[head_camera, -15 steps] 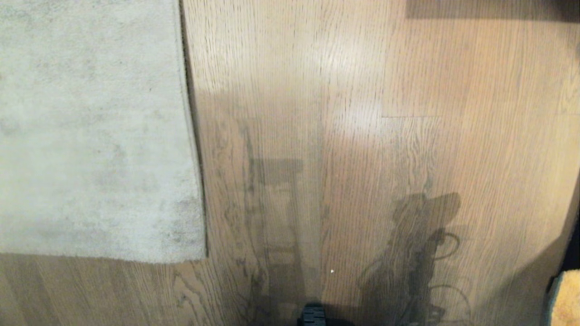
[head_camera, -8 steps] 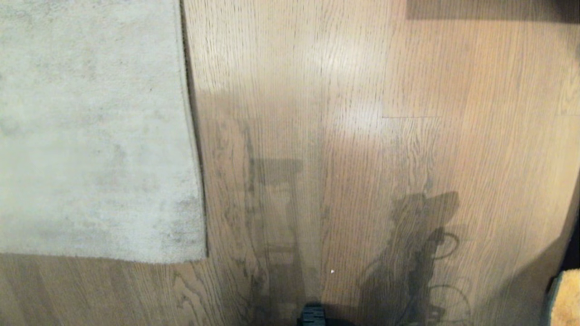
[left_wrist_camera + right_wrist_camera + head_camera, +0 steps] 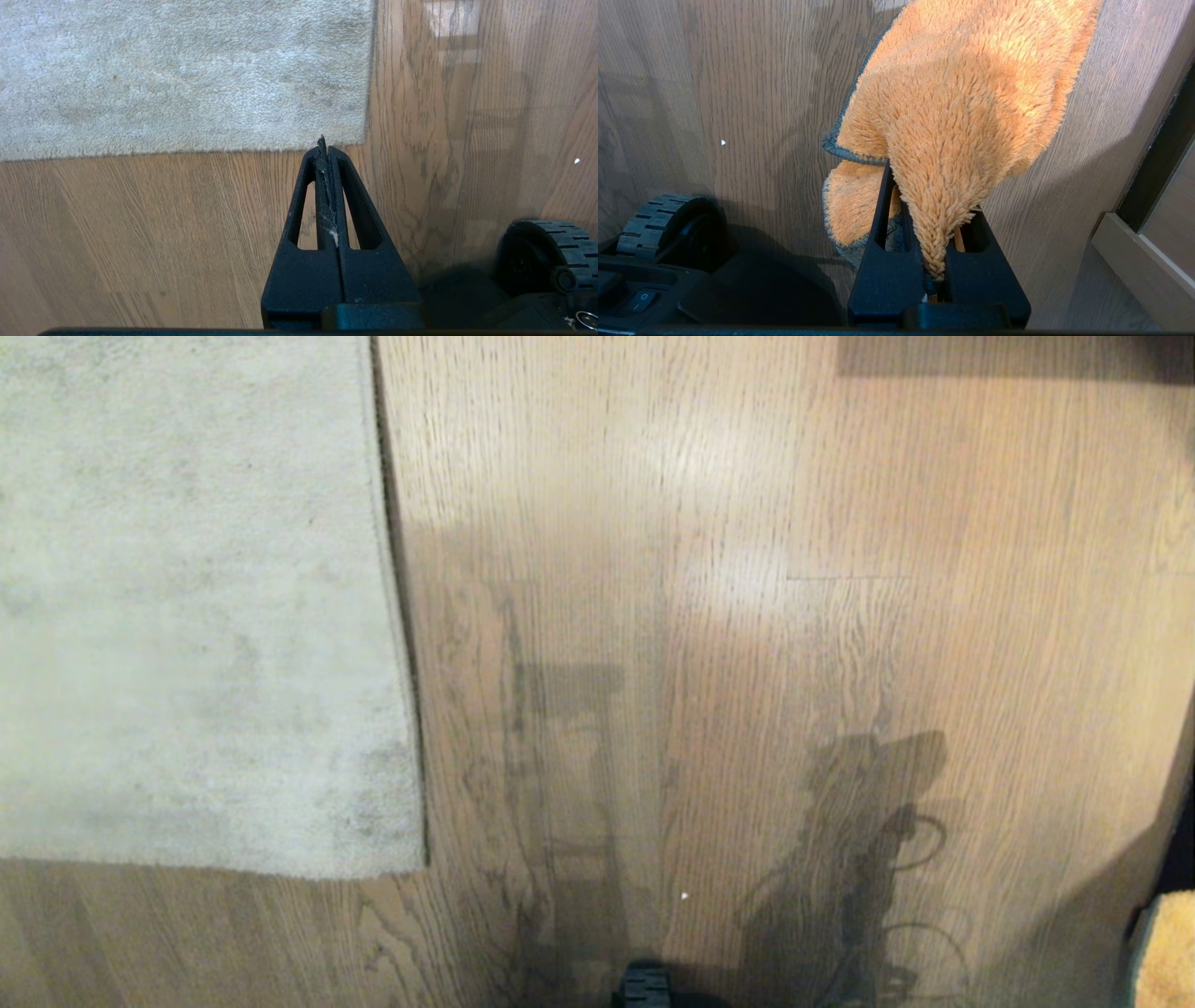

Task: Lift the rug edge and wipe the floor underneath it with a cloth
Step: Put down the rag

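Observation:
The pale grey rug (image 3: 187,597) lies flat on the brown wood floor (image 3: 709,616), its straight rug edge (image 3: 397,616) running down to a near corner (image 3: 411,863). My left gripper (image 3: 324,145) hangs shut and empty above the floor, its tips just short of that rug corner (image 3: 362,137). The right gripper (image 3: 924,186) is shut on the orange fuzzy cloth (image 3: 966,93), which drapes forward over its fingers and shows a dark grey hem. In the head view only a bit of the cloth (image 3: 1165,952) shows at the bottom right; neither gripper shows there.
A black base wheel (image 3: 646,987) sits at the near edge of the head view and appears as a wheel (image 3: 556,254) by the left gripper and a wheel (image 3: 658,224) by the right. A pale baseboard or frame (image 3: 1134,252) borders the floor beside the right gripper.

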You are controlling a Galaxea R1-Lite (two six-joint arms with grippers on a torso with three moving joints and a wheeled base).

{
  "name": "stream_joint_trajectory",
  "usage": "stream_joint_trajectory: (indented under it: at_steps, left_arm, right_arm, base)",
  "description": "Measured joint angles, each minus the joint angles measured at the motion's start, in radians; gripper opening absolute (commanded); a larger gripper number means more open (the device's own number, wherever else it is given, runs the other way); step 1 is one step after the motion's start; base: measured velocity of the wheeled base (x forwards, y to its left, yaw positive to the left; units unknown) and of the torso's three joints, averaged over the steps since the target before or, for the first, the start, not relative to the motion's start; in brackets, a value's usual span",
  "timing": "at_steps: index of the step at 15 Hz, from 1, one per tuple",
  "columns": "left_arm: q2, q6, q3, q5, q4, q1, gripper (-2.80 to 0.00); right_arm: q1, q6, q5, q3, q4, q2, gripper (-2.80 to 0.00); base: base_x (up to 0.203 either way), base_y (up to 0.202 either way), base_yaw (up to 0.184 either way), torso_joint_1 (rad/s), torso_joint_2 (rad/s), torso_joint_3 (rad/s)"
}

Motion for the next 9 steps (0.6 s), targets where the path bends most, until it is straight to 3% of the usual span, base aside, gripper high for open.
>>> stream_joint_trajectory:
  at_steps: [9]
  left_arm:
    - [0.0, 0.0, 0.0, 0.0, 0.0, 0.0, -2.8]
  right_arm:
    - [0.0, -0.006, 0.001, 0.0, 0.001, 0.0, -2.8]
  base:
    - [0.0, 0.0, 0.0, 0.0, 0.0, 0.0]
